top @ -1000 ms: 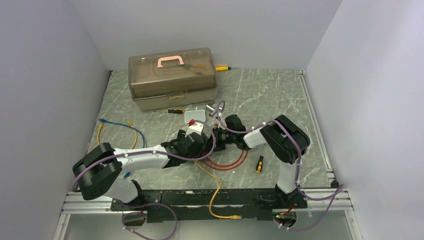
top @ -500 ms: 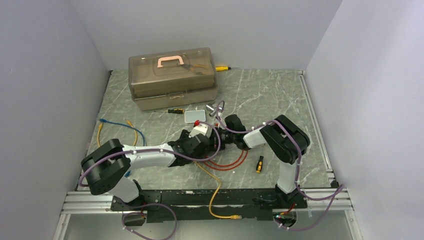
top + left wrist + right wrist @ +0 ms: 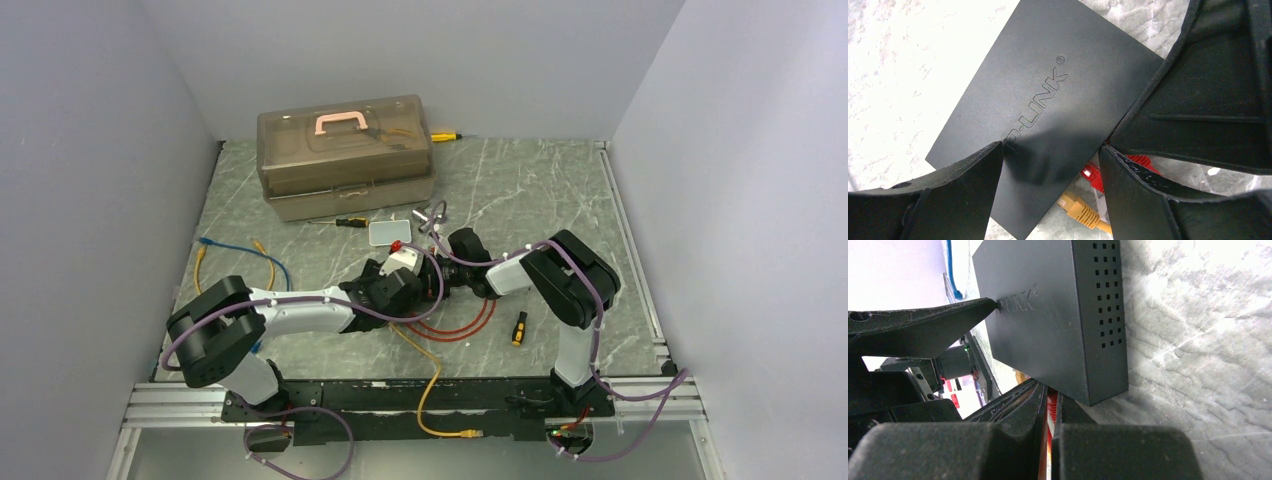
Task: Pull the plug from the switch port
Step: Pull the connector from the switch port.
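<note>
The switch (image 3: 1048,95) is a flat matte-black box with a TP-LINK logo, lying on the marble table. In the top view it is hidden under both wrists. My left gripper (image 3: 1050,147) is open and straddles the switch's near corner, with one fingertip (image 3: 983,305) touching its top face. My right gripper (image 3: 1050,390) is shut on the red plug (image 3: 1051,407) at the switch's socket edge. The red plug (image 3: 1095,175) shows its clear tip right beside that edge. I cannot tell whether it sits in a port. A yellow plug (image 3: 1080,210) lies next to it.
A translucent brown toolbox (image 3: 345,155) stands at the back left. A silver tin (image 3: 389,231) and small screwdrivers (image 3: 350,222) lie behind the grippers. Another screwdriver (image 3: 519,327) lies at the right. A red cable loop (image 3: 460,325), a yellow cable (image 3: 432,385) and a blue cable (image 3: 245,255) lie on the table.
The left arm has shifted right a little, but its gripper has stayed over the switch. The right gripper has stayed in place at the plug.
</note>
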Controlling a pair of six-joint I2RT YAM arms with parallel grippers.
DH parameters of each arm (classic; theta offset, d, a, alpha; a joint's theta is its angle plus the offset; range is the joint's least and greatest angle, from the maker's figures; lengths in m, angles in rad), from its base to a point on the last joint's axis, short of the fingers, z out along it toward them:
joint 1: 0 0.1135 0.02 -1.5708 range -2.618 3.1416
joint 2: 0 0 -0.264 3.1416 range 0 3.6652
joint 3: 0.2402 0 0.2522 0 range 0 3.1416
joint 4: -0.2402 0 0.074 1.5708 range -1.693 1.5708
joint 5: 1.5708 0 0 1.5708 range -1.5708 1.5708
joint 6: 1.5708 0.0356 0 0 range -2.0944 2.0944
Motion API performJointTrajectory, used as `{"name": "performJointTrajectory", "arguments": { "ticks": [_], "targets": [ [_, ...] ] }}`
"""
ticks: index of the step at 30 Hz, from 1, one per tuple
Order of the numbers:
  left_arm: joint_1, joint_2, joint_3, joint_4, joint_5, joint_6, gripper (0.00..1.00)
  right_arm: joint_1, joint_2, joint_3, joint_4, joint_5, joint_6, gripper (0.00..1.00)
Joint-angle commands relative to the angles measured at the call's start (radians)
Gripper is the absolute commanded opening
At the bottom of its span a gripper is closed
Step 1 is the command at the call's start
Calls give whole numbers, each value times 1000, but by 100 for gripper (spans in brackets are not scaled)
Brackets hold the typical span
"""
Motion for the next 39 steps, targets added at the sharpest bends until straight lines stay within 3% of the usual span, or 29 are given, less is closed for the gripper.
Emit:
{"name": "performJointTrajectory", "arguments": {
  "ticks": [1,39],
  "targets": [
    [7,35,22,17,-22,-29,75,24,-28,-16,-73,-34,-49,0],
    [15,24,13,39,2,-51,79,17,-93,-75,-141,-59,-108,0]
  ]
}}
